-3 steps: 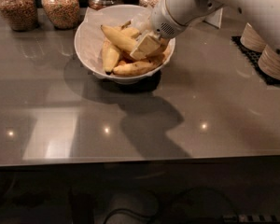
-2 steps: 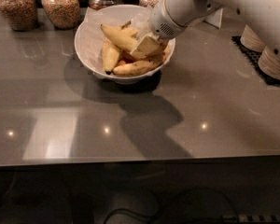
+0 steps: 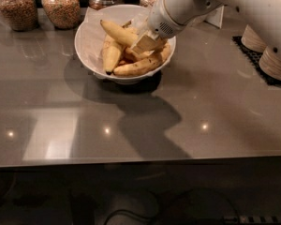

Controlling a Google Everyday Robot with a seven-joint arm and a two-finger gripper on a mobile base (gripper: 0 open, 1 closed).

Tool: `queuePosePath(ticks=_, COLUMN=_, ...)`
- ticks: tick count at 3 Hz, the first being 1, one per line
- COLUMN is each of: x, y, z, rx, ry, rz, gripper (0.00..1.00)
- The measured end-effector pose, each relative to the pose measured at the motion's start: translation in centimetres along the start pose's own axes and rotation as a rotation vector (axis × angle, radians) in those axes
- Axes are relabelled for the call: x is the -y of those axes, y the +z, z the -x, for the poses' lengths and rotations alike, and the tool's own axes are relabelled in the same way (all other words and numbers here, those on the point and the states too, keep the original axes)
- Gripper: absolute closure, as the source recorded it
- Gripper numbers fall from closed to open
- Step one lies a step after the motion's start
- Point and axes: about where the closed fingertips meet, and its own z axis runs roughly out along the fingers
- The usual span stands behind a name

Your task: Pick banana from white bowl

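White round bowl (image 3: 90, 48), upper centre: your pale gripper (image 3: 147, 43) sits inside, at the long curved yellow banana (image 3: 138, 68); its grip you cannot tell.

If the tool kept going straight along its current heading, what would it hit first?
Likely the topmost banana in the white bowl: the tool hangs over the pile, pointing down-left at it. It already seems to touch that banana; whether it holds it is unclear.

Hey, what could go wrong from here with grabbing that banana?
The tool sits inside the white bowl, on one end of the top banana. That banana lies across other bananas, so lifting may drag them over the rim. If gripped so near one end, it may swing or slip.
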Motion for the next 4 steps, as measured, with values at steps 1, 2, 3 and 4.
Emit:
queuePosePath(ticks=1, x=-0.1, y=-0.9, z=1.0, rx=0.004, ry=-0.028, rz=-0.004, gripper=1.00)
queuePosePath(ticks=2, x=-0.4, y=-2.6, z=1.7, rx=0.015, ry=-0.059, rz=-0.014, gripper=1.00)
queuePosePath(ticks=3, x=-1.5, y=-5.0, z=1.6, rx=0.056, ry=-0.086, rz=-0.002, gripper=1.00)
queuePosePath(ticks=4, x=-3.0, y=-7.9, z=1.0, rx=0.092, ry=-0.093, rz=0.018, gripper=1.00)
